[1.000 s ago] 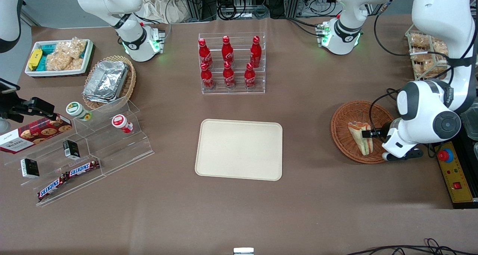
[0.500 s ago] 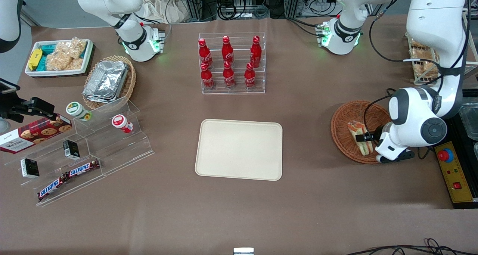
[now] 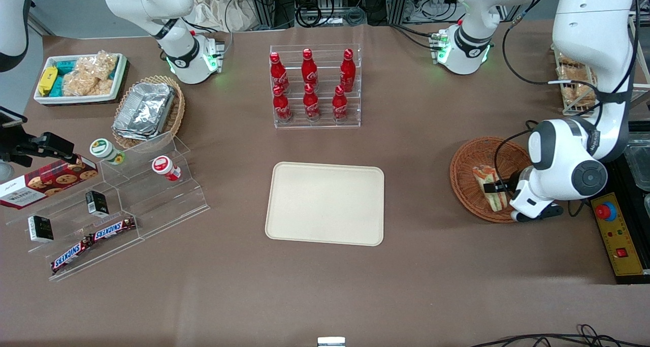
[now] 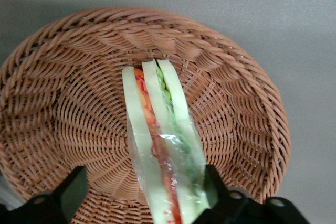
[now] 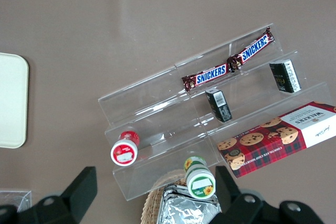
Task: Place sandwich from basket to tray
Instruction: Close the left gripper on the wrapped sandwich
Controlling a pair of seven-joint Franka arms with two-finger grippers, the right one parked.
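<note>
Woven reddish-brown basket (image 3: 482, 179) cradles the wrapped sandwich (image 3: 490, 188) on edge as the gripper (image 3: 495, 187) straddles it, fingers spread with neither touching the wrap, the cream tray (image 3: 325, 203) bare well off toward the parked arm.

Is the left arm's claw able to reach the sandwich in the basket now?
Probably yes. The claw is open in the basket, one finger at each side of the sandwich, with nothing gripped yet.
</note>
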